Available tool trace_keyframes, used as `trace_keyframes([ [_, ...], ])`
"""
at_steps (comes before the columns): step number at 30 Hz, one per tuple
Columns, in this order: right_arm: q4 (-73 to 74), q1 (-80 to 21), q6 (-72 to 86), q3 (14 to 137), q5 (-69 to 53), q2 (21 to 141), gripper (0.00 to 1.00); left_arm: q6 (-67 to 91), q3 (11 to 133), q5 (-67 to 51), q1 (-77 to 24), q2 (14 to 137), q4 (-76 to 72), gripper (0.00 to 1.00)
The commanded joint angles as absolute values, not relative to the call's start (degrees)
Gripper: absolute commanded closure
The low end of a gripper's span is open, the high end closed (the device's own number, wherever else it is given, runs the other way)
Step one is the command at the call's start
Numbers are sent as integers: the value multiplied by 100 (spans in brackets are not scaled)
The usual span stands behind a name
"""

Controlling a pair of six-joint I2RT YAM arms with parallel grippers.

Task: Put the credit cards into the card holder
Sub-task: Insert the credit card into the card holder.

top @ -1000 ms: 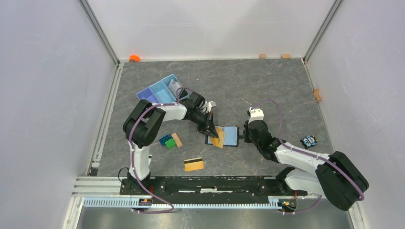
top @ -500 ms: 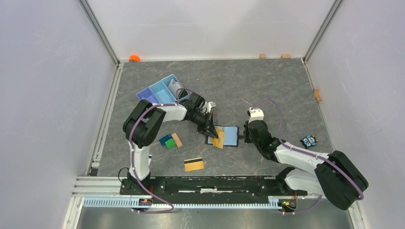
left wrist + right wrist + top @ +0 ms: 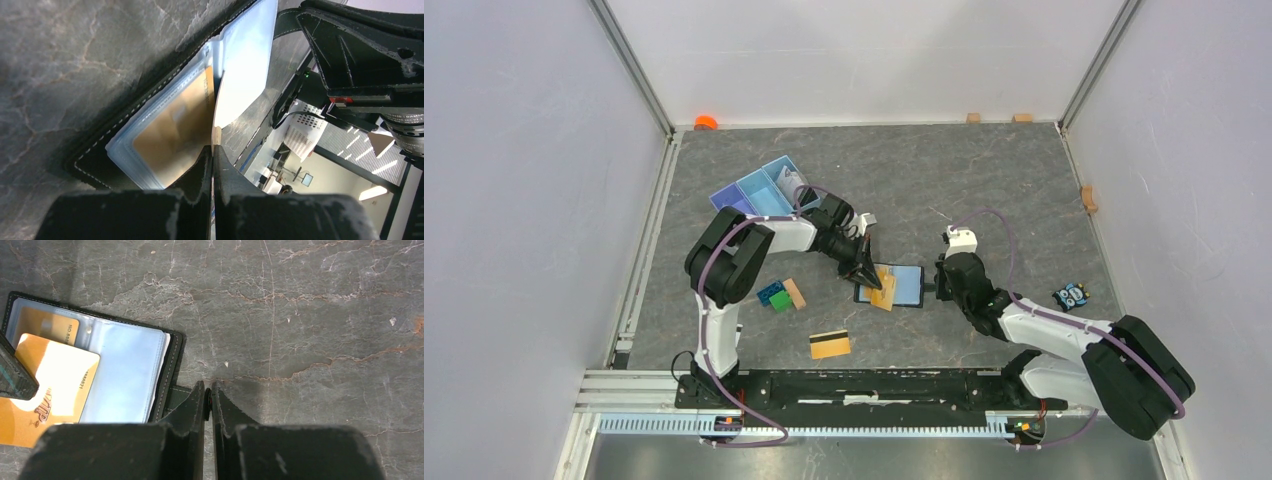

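The card holder lies open in the middle of the table, light blue sleeves up. My left gripper is shut on a gold card, held at the holder's left half. In the left wrist view that card shows edge-on at my shut gripper, over a sleeve that holds another gold card. My right gripper is shut on the holder's snap tab at its right edge; the right wrist view shows the gripper and the held card. A gold card with a dark stripe lies loose near the front.
A light blue three-compartment tray stands behind the left arm. Green and blue bricks and a tan wooden block lie left of the holder. A small blue toy sits at the right. An orange object is in the back left corner.
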State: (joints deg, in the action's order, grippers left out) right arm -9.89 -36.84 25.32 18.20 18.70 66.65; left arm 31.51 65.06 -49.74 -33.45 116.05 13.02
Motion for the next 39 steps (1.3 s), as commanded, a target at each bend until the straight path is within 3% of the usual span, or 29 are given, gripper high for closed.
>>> trace_keyframes([
  [1, -1142, -3677, 2628, 1754, 1861, 6709, 91, 3253, 6732, -4883, -3314, 11788, 1073, 98],
  [39, -1300, -3674, 2741, 1618, 1710, 6676, 96, 3882, 6483, -4766, -3461, 11944, 138, 98],
])
